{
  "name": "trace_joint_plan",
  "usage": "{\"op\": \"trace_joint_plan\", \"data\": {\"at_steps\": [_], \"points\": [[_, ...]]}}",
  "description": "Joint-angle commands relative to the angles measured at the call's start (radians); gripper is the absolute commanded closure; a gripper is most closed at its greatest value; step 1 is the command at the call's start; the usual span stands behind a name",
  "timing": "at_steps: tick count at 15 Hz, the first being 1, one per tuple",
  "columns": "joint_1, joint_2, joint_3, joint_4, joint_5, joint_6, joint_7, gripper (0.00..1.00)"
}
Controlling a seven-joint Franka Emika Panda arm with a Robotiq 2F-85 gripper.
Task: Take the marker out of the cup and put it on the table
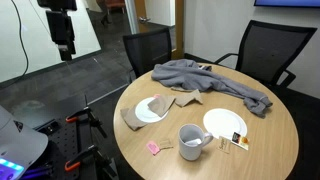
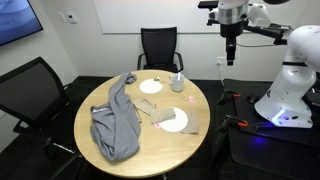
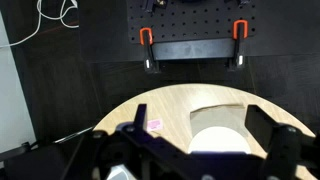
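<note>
The grey mug [image 1: 193, 141] stands upright near the edge of the round wooden table [image 1: 270, 150]. It also shows in an exterior view [image 2: 178, 83] on the table [image 2: 150, 140]. The marker can be made out in the mug. My gripper [image 1: 64, 46] hangs high in the air beside the table, well away from the mug, and shows in an exterior view [image 2: 230, 52] too. In the wrist view its fingers [image 3: 196, 135] are spread open and empty above the table edge [image 3: 120, 112].
A grey cloth [image 1: 205, 78] lies across the table. One white plate [image 1: 150, 110] sits on a tan napkin, another [image 1: 225, 123] beside the mug. A pink scrap [image 1: 154, 148] lies near the edge. Black chairs [image 1: 148, 50] stand around.
</note>
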Motion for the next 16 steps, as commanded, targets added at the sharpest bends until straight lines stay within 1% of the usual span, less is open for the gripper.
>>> {"op": "trace_joint_plan", "data": {"at_steps": [1, 11, 16], "points": [[-0.002, 0.000, 0.002, 0.002, 0.001, -0.003, -0.001, 0.00], [-0.002, 0.000, 0.002, 0.002, 0.001, -0.003, -0.001, 0.00], [-0.020, 0.034, 0.000, 0.023, 0.009, 0.026, 0.041, 0.00]]}}
